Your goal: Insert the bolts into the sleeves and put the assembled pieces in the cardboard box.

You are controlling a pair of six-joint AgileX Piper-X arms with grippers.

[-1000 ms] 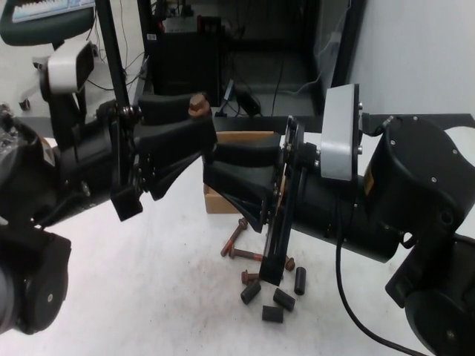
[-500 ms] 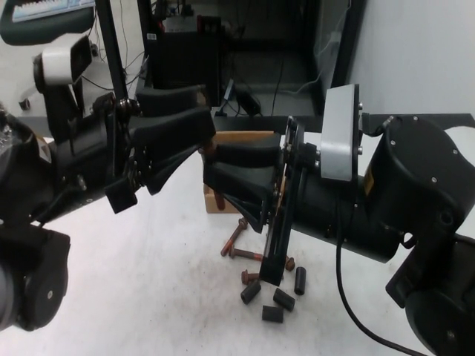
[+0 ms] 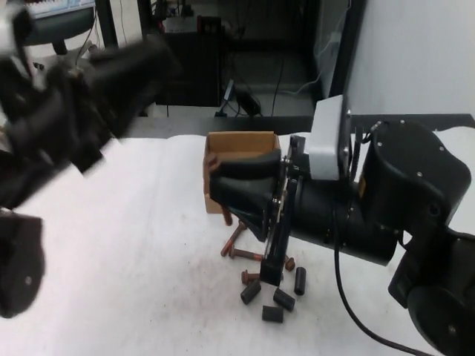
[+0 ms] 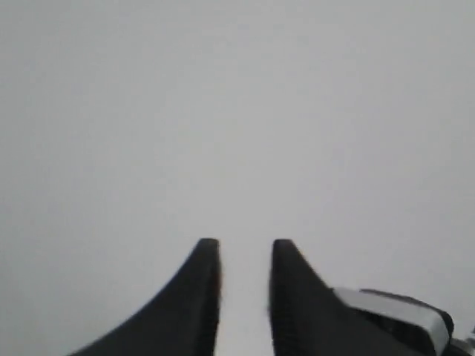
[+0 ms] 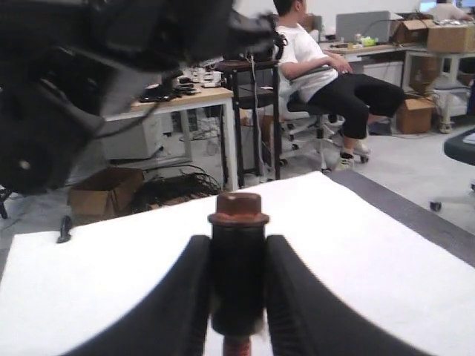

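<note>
R end effector (image 5: pixel 237 243) is clamped on a black sleeve (image 5: pixel 237 289) w/ a rusty bolt (image 5: pixel 237 209) seated in it, head poking out past the fingertips. I see it held up in the air, short of the cardboard box (image 3: pixel 241 141), which sits toward the far edge of the surface (image 3: pixel 133 259). L end effector (image 4: pixel 245 248): fingers slightly apart, nothing btwn them, arm up over the left side. Loose bolts (image 3: pixel 236 243) and spare sleeves (image 3: pixel 273 305) lie nearer the near edge, in front of the box.

Looks like a robotics lab in an open office: white bench (image 3: pixel 133 259), wooden desk (image 5: pixel 182 96), swivel chair (image 5: pixel 460 144), floor cartons (image 5: pixel 104 191), tangled cables (image 5: pixel 178 185), dark equipment rack (image 3: pixel 193 52) behind.
</note>
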